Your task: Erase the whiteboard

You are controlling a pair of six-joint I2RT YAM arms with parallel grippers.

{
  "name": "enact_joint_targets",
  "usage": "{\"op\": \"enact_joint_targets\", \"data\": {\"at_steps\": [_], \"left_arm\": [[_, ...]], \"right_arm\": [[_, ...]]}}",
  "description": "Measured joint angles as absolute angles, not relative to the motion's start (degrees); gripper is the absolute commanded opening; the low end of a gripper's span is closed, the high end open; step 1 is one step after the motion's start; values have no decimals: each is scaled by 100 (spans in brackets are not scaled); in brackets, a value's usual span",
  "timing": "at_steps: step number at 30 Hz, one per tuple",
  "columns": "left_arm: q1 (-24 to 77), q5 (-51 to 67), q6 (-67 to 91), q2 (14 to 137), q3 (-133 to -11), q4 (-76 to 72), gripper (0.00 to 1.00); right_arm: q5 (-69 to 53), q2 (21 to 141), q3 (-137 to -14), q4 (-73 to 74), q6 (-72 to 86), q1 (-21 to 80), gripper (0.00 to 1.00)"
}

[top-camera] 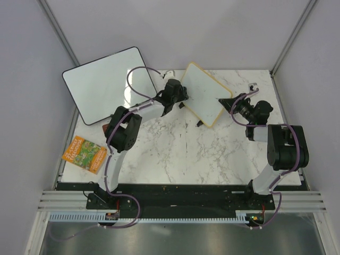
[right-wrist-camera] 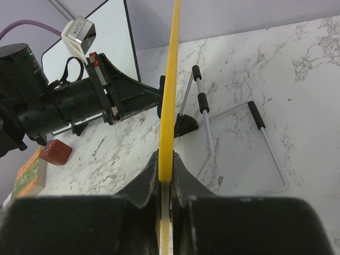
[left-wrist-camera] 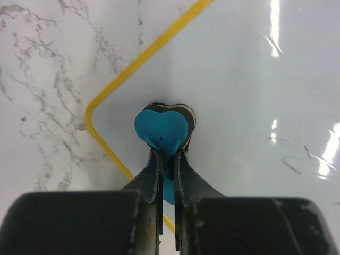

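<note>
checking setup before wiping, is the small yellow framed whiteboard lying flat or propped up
Propped up: the right wrist view shows the whiteboard edge-on with its wire stand out beside it, the right fingers clamping its frame.

2 robot arms, black at the joints, white along the links.
The left arm [top-camera: 123, 130] and right arm [top-camera: 284, 147] each carry a looping purple cable [top-camera: 139, 68]; the fingers [left-wrist-camera: 149, 178] are matte black with worn pale edges.

The whiteboard [top-camera: 204, 94] is glossy white with a yellow frame. The counter [top-camera: 175, 154] is white marble veined in grey. The black left gripper [left-wrist-camera: 167, 155] carries a bright blue eraser pad [left-wrist-camera: 161, 126]. The larger board [top-camera: 106, 85] is black-framed. By the counter's left edge, the booklet [top-camera: 85, 155] is orange and green. The cables [top-camera: 139, 71] are purple.
</note>
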State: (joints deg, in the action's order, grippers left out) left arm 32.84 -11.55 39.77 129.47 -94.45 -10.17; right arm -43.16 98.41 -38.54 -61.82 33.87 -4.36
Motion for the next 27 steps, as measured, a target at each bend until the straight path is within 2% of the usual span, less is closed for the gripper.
{"op": "enact_joint_targets", "data": {"at_steps": [17,27], "left_arm": [[4158,-1323,3142,12842,-9365,-1382,2],[4047,-1092,3177,12805,-9356,-1332,2]], "right_arm": [[-4110,9841,-3854,-6184,3378,-541,0],[-4117,9841,-3854,-6182,3363,-534,0]]}}
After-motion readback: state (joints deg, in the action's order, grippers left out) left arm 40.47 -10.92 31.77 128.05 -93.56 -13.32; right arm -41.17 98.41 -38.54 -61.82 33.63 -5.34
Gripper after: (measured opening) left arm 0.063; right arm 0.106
